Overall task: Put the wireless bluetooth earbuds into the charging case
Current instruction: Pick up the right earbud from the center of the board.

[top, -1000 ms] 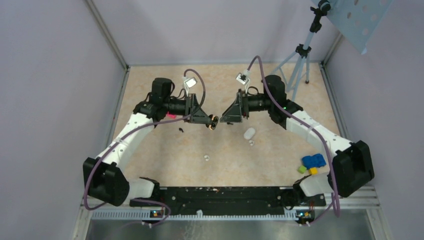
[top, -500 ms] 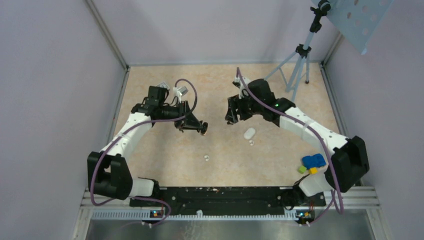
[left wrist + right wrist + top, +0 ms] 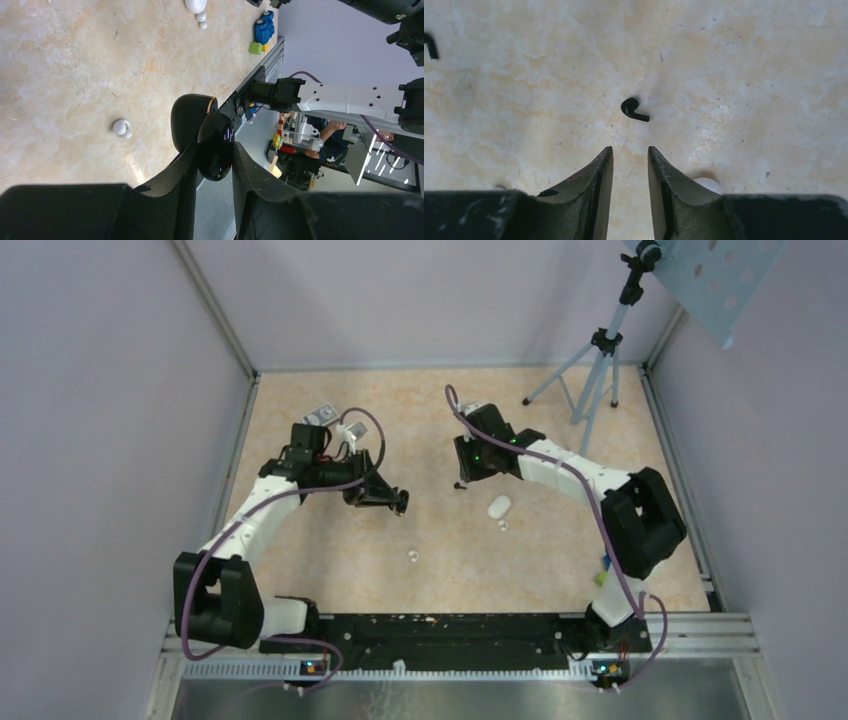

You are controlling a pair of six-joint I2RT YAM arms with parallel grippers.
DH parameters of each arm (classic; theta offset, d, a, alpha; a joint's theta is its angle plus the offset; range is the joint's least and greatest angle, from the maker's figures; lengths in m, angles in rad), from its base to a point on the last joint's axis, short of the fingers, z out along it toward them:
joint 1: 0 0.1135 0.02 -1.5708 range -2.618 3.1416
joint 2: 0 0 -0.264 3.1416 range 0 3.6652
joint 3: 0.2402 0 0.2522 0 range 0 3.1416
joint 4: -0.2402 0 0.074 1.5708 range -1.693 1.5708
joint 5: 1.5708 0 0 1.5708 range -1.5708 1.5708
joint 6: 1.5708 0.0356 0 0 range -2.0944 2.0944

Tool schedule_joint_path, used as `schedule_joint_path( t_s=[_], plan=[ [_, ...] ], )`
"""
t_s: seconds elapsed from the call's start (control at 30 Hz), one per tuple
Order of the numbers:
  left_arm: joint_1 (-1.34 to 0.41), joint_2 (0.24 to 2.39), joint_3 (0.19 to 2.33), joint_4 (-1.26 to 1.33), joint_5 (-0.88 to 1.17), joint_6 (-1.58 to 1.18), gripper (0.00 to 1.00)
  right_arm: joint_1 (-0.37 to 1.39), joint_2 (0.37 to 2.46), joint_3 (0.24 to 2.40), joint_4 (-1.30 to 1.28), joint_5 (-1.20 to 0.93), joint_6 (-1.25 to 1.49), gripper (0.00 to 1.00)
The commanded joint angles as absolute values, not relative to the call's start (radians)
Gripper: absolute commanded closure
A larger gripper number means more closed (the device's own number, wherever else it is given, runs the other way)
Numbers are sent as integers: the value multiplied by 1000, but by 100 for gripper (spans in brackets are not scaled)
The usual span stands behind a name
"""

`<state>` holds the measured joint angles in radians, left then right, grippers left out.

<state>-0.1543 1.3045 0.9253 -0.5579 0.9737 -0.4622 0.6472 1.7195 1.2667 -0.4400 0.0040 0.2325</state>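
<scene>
The white charging case [image 3: 498,506] lies on the table right of centre, also in the left wrist view [image 3: 195,5]. One white earbud [image 3: 503,527] lies just in front of it, another [image 3: 412,556] nearer the middle [image 3: 121,128]. My left gripper [image 3: 398,504] [image 3: 214,165] is shut on a glossy black oval case [image 3: 215,147] with its lid open, held above the table. My right gripper [image 3: 464,474] [image 3: 630,152] is open and empty, pointing down just short of a small black stemmed bud [image 3: 634,109]. A white rounded thing [image 3: 706,184] peeks from behind its right finger.
A grey patterned box [image 3: 320,413] lies at the back left. A tripod [image 3: 590,370] stands at the back right. A blue toy [image 3: 264,30] and a green block [image 3: 255,48] lie near the front right rail. Another black bit [image 3: 430,45] lies at the right wrist view's left edge.
The two grippers have drawn apart. The left one moved left and lower with the black case. The right arm folded in and its gripper turned down toward the table.
</scene>
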Motion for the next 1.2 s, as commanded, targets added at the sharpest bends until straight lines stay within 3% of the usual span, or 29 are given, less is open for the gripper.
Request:
schedule_joint_path(
  t_s=[0.0,0.33,1.17],
  plan=[
    [-142,1272,912,-486,969,-485,100,658,1773,1331,-392,71,316,70],
    [-138,1274,908,-474,980,-490,100,693,1879,1369,-383,103,395,66],
    [-137,1280,907,-479,987,-479,100,737,2000,1443,-424,215,393,73]
  ],
)
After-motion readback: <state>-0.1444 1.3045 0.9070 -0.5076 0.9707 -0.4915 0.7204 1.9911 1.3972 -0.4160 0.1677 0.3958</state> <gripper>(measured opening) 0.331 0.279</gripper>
